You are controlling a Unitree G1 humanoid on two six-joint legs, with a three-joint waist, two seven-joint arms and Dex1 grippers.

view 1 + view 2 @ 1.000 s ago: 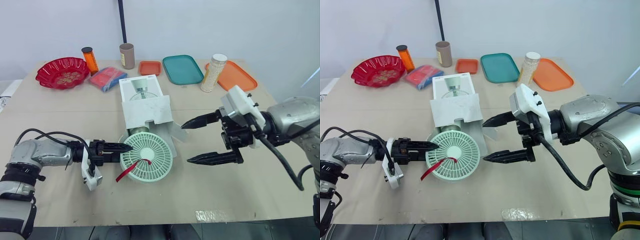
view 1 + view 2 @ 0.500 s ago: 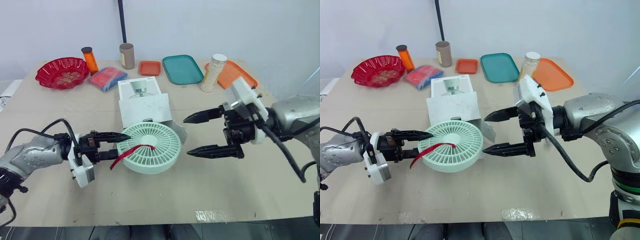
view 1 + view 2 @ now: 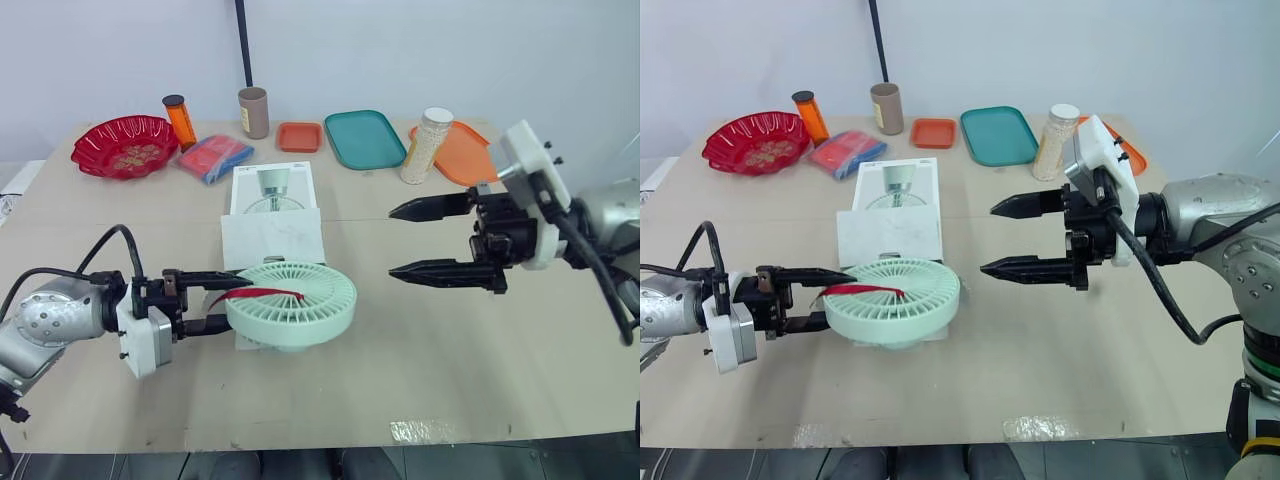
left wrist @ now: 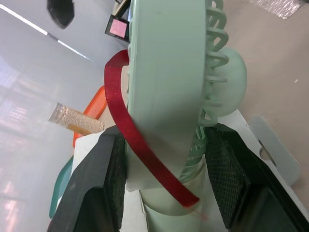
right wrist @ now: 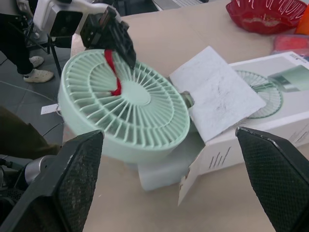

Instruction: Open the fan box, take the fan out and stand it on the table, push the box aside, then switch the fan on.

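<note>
A mint-green round fan (image 3: 292, 306) with a red ribbon (image 3: 262, 294) across its grille lies nearly level, face up, over the near open end of the white fan box (image 3: 272, 222). My left gripper (image 3: 236, 300) is shut on the fan's left rim; in the left wrist view the rim (image 4: 164, 82) sits between both fingers (image 4: 108, 183). The box lies lengthwise with its flap (image 5: 215, 99) folded open. To the right of the fan, apart from it, my right gripper (image 3: 392, 241) hangs open with nothing in it.
Along the table's far side stand a red bowl (image 3: 125, 145), an orange bottle (image 3: 180, 120), a brown tube (image 3: 254, 111), a red-and-blue packet (image 3: 216, 157), a small orange tray (image 3: 299, 136), a teal tray (image 3: 365, 138), a grain jar (image 3: 427, 146) and an orange tray (image 3: 475, 152). A person's legs (image 5: 19, 48) stand beside the table.
My left gripper has lifted the fan, and the fan has tipped from leaning to nearly level. My right gripper has pulled back to the right, still open.
</note>
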